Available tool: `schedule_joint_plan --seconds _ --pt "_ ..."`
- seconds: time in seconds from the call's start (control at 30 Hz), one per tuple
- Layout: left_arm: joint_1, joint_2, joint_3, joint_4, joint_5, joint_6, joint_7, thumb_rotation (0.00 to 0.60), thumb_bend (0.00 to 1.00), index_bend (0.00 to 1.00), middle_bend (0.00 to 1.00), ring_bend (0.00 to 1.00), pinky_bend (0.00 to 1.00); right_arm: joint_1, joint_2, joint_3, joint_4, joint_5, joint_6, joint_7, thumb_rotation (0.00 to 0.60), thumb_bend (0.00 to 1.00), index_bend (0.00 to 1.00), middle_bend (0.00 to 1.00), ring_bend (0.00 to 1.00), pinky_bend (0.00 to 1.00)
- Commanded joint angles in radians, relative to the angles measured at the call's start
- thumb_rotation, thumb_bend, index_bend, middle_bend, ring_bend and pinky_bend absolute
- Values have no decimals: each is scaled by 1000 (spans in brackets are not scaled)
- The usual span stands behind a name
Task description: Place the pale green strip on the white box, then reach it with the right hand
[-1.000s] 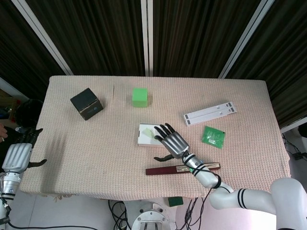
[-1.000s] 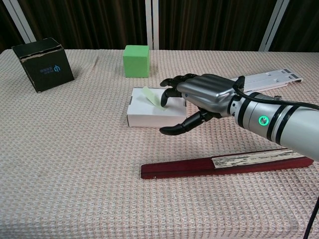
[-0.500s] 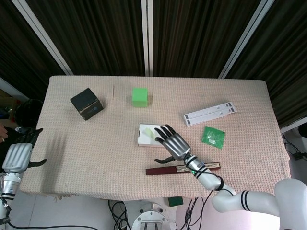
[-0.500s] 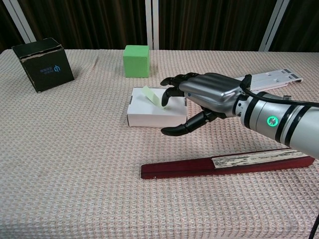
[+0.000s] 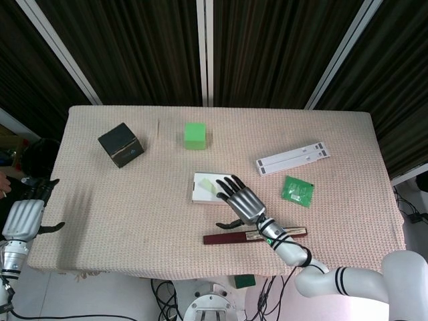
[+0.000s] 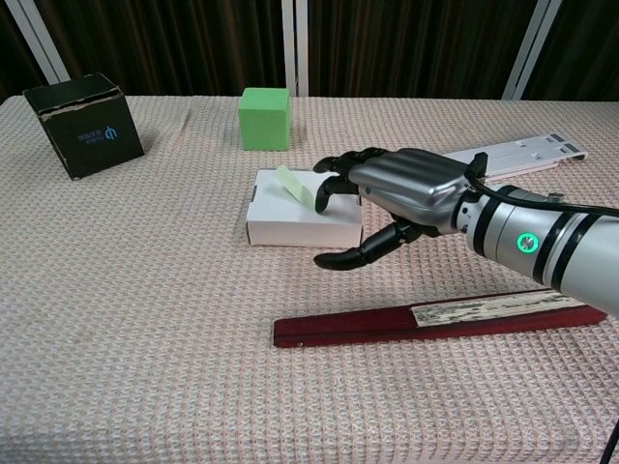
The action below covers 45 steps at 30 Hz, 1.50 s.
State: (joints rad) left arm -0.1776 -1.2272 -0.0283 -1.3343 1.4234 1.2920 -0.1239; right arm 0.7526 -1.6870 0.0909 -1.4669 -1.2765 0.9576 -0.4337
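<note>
Fingers spread and holding nothing, the left hand (image 5: 23,217) hangs off the table's left edge; only the head view shows it. On the woven tablecloth (image 5: 134,207), toward the far left corner, sits a black box (image 5: 121,144), and right of it, near the far edge, a green cube (image 5: 194,135). Mid-table lies the white box (image 6: 303,218) with the pale green strip (image 6: 296,186) on its top. The chest view shows the strip tilted, one end raised off the lid; the head view shows it flat. The right hand (image 6: 401,193) hovers at the box's right end, released and grasping nothing, fingertips (image 6: 332,183) just beside the strip; whether they touch it cannot be told. A dark red bar (image 6: 435,318) lies nearer the front edge. Toward the right edge are a white slatted stand (image 5: 293,158) and, seen only from the head camera, a green packet (image 5: 297,191).
</note>
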Motion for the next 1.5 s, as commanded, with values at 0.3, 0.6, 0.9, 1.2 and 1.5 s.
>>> schedule_joint_plan --seconds 0.3,0.6,0.9,1.2,1.5 --pt "-2 5 -1 -6 0 -2 7 600 54 67 114 21 186 -1 8 6 8 6 -11 5 191 183 267 0 0 0" --pt "0 4 -6 -9 -4 3 6 600 54 66 114 22 187 -3 12 5 -6 3 -7 2 192 182 268 0 0 0" --pt "3 19 -10 -39 12 34 15 599 54 65 114 22 186 -102 147 -21 -148 -136 198 56 192 177 86 0 0 0" --pt "43 28 -8 -77 69 154 10 571 55 63 91 22 186 -432 342 -164 -6 -130 506 245 202 202 0 0 0 0" --pt "53 10 6 -75 111 191 27 445 39 61 74 21 186 -617 377 -146 93 -67 647 369 203 188 0 0 0 0"
